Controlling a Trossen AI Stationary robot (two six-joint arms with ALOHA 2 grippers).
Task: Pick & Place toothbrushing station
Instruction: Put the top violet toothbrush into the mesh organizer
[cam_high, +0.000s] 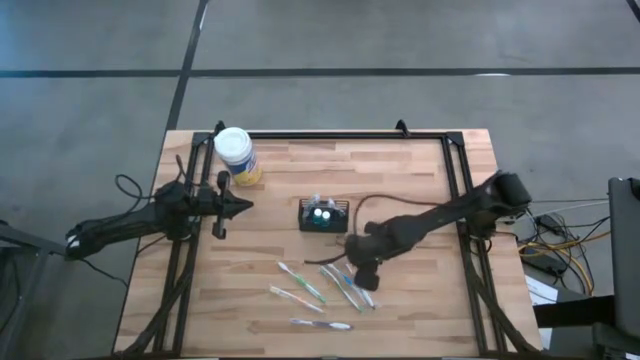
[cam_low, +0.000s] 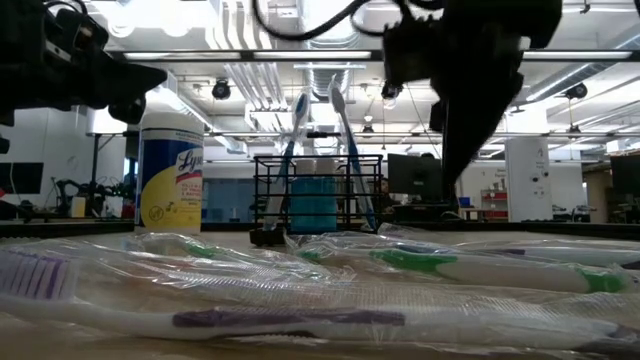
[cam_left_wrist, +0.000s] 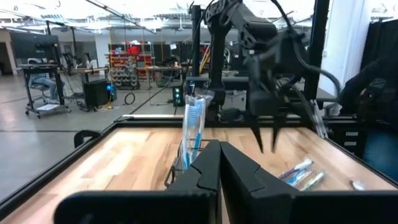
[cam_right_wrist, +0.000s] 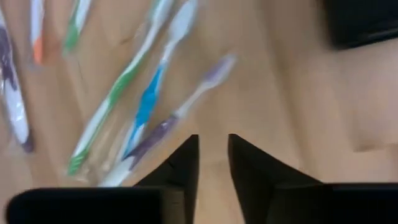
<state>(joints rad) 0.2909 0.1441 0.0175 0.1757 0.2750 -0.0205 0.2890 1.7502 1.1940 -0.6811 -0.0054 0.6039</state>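
station: the black toothbrushing station (cam_high: 323, 215) sits mid-desk (cam_high: 400, 170), between the two arms, upright on its base

what's in it: two toothbrushes (cam_low: 345, 150) standing up in the slots, plus something blue-ish (cam_low: 313, 205) low inside, can't tell what

right claw (cam_high: 362, 272): nearer the pile, hanging just above the loose toothbrushes (cam_high: 330, 290), tips a little spread, pinching nothing

which way: station lies just toward the far edge and left of that claw, close by

loose brushes: long axes mostly diagonal, wrapped in clear plastic

left claw (cam_high: 240, 205): parked left of the station, tips pressed together, empty

jar: white-capped wipes jar (cam_high: 237, 155) at the far left, not involved
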